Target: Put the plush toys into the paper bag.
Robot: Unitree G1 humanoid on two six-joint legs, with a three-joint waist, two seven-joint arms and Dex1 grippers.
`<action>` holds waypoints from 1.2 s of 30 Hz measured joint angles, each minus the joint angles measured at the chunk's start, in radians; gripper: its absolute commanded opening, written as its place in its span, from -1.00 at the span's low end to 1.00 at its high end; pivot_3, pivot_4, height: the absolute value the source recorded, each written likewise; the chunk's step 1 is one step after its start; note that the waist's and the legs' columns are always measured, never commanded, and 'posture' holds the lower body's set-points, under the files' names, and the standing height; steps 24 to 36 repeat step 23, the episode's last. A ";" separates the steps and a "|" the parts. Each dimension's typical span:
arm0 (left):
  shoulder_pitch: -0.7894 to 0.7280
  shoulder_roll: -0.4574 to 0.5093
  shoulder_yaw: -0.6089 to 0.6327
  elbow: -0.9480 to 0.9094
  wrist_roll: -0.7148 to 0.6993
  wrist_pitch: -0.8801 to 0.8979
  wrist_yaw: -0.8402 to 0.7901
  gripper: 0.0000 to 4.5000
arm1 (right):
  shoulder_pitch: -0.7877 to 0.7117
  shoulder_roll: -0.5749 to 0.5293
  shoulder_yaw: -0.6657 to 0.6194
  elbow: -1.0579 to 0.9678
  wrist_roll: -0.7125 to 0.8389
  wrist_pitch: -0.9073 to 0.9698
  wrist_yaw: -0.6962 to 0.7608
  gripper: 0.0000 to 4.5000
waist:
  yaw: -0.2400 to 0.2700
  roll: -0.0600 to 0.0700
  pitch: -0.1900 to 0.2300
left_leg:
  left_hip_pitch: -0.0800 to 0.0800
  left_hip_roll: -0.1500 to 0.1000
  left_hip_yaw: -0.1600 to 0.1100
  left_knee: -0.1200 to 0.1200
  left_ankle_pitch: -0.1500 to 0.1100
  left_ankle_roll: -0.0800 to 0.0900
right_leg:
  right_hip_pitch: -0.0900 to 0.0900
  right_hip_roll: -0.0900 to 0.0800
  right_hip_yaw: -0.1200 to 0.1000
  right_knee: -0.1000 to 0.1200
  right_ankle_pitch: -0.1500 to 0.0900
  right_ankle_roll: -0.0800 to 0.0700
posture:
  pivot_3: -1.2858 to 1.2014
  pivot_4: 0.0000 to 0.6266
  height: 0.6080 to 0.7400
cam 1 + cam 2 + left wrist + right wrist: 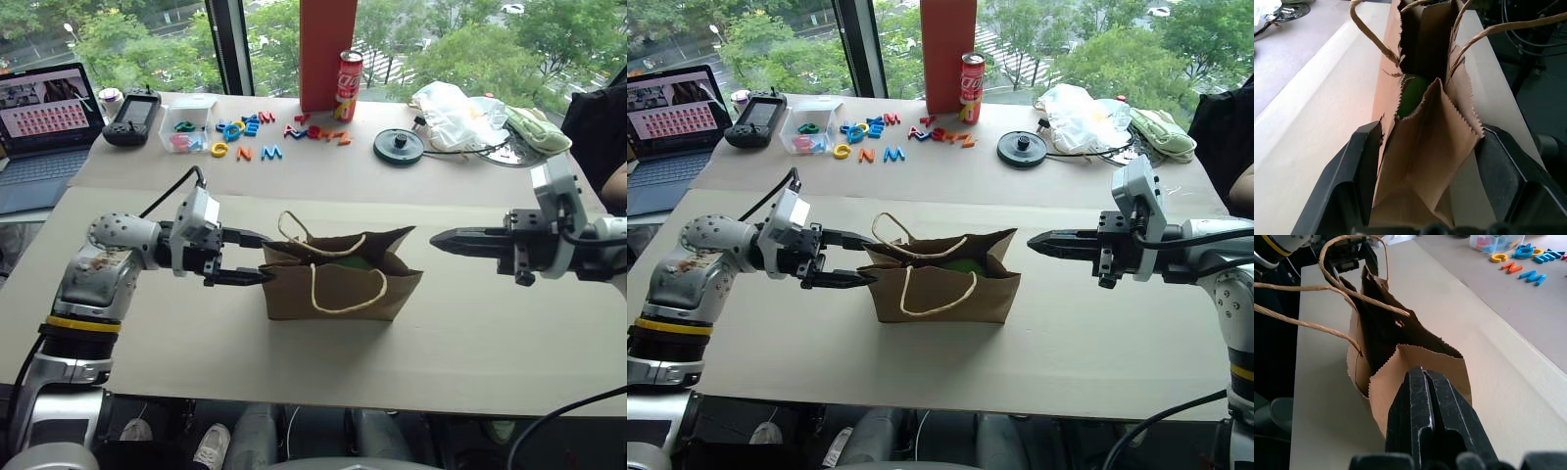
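**Bag upright, green toy inside, arms at either end**

The paper bag (pixel 338 279) stands upright in the middle of the beige board (pixel 196 343), mouth open, its cord handles looped over the near and far walls. Down inside there's a patch of bright green: that's the green toy (pixel 1411 95), sitting in the bag. I can't make out the red one from here.

On the robot's left, the left gripper (pixel 257 258) is right at the bag's end. Its two black fingers (pixel 1359 169) are partly open, one on each side of the folded end panel, bracketing it. Whether they actually touch the paper, I can't tell.

On the other side, the right gripper (pixel 1043 241) hangs level and points at the bag's opposite end, apart from it with a gap of bare board between. Its fingers are pressed tight together with nothing in them.

Behind the board, on the grey table (pixel 460 181): coloured letters (pixel 250 132), a red can (pixel 348 86), a laptop (pixel 39 127), a clear plastic bag (pixel 451 113) and a black round disc (pixel 399 146).
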 measured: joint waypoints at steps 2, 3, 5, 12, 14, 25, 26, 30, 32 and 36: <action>-0.011 0.045 0.039 -0.021 -0.055 0.084 0.006 0.37 | -0.006 -0.002 0.000 0.000 0.000 0.000 0.000 -1.00 | -0.001 0.000 0.000 | 0.000 0.000 0.000 0.000 0.000 0.000 | 0.000 0.000 0.000 0.000 0.000 0.000 | 0.03 -0.52 0.98; -0.021 0.058 0.056 -0.025 -0.074 0.115 0.009 0.37 | -0.010 -0.003 0.000 0.000 0.000 0.000 0.000 -1.00 | -0.001 0.000 0.000 | 0.000 0.000 0.000 0.000 0.000 0.000 | 0.000 0.000 0.000 0.000 0.000 0.000 | 0.03 -0.52 0.98; -0.049 0.083 0.085 -0.024 -0.119 0.180 0.019 0.37 | -0.023 -0.005 0.000 0.000 0.004 0.000 0.000 -1.00 | -0.001 0.000 0.000 | 0.000 0.000 0.000 0.000 0.000 0.000 | 0.000 0.000 0.000 0.000 0.000 0.000 | 0.03 -0.52 0.98; -0.088 0.110 0.123 -0.014 -0.170 0.262 0.046 0.37 | -0.033 -0.006 0.000 0.002 0.008 -0.004 0.002 -1.00 | 0.002 0.000 0.000 | 0.000 -0.001 0.001 0.000 0.000 0.000 | 0.000 0.000 0.000 0.000 0.000 0.000 | 0.03 -0.52 0.98; -0.088 0.110 0.123 -0.014 -0.172 0.265 0.052 0.37 | -0.034 -0.006 0.001 0.005 0.008 -0.005 0.002 -1.00 | 0.003 0.000 0.000 | 0.000 -0.001 0.001 0.000 0.000 0.000 | 0.000 0.000 0.000 0.000 0.000 0.000 | 0.03 -0.52 0.98; -0.089 0.101 0.123 -0.013 -0.177 0.266 0.066 0.37 | -0.040 -0.006 0.015 0.020 0.006 -0.018 0.004 -1.00 | 0.004 0.000 0.000 | 0.000 -0.001 0.001 0.000 0.000 0.000 | 0.000 0.000 0.000 0.000 0.000 0.000 | 0.03 -0.52 0.98; -0.089 0.101 0.123 -0.013 -0.177 0.266 0.066 0.37 | -0.040 -0.006 0.015 0.020 0.006 -0.018 0.004 -1.00 | 0.004 0.000 0.000 | 0.000 -0.001 0.001 0.000 0.000 0.000 | 0.000 0.000 0.000 0.000 0.000 0.000 | 0.03 -0.52 0.98; -0.089 0.101 0.123 -0.013 -0.177 0.266 0.066 0.37 | -0.040 -0.006 0.015 0.020 0.006 -0.018 0.004 -1.00 | 0.004 0.000 0.000 | 0.000 -0.001 0.001 0.000 0.000 0.000 | 0.000 0.000 0.000 0.000 0.000 0.000 | 0.03 -0.52 0.98; -0.089 0.101 0.123 -0.013 -0.177 0.266 0.066 0.37 | -0.040 -0.006 0.015 0.020 0.006 -0.018 0.004 -1.00 | 0.004 0.000 0.000 | 0.000 -0.001 0.001 0.000 0.000 0.000 | 0.000 0.000 0.000 0.000 0.000 0.000 | 0.03 -0.52 0.98; -0.089 0.101 0.123 -0.013 -0.177 0.266 0.066 0.37 | -0.040 -0.006 0.015 0.020 0.006 -0.018 0.004 -1.00 | 0.004 0.000 0.000 | 0.000 -0.001 0.001 0.000 0.000 0.000 | 0.000 0.000 0.000 0.000 0.000 0.000 | 0.03 -0.52 0.98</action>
